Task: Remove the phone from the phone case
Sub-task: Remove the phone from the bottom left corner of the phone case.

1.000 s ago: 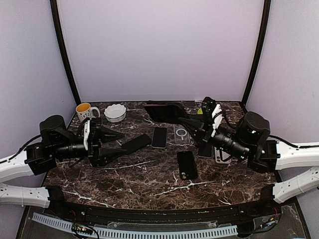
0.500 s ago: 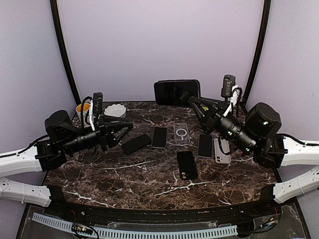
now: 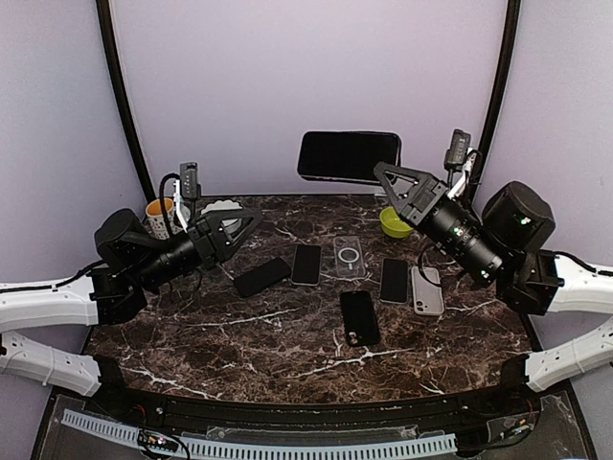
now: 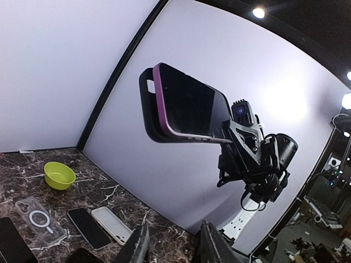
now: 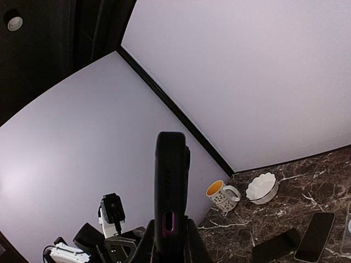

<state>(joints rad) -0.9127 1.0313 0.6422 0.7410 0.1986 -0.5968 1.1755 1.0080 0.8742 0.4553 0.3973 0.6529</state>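
- Two claws are up off the table (image 3: 287, 356), facing each other across its back half.
- My right claw (image 3: 383, 172) is clamped tight on the 3 o'clock end of the phone (image 3: 349, 155). It holds the phone in the air at 12 o'clock, above the table's back edge, broad face toward the top camera.
- The phone sits in its case (image 4: 147, 103). From the left wrist I see a purple rim against the black shell, with the camera cut-out at the free end. I cannot tell whether it is fully seated.
- My left claw (image 3: 247, 226) is at 10 o'clock, aimed toward the phone but well apart from it. Its fingers (image 4: 140, 247) stand partly apart with nothing between them.
- On the table, a mug (image 5: 221, 196) and white bowl (image 5: 261, 188) sit at 10 o'clock and a green bowl (image 3: 395, 222) at 2 o'clock. A clear case (image 3: 349, 257) lies near the middle, with dark phones (image 3: 306, 264) and a pale case (image 3: 426, 290) flat around it.
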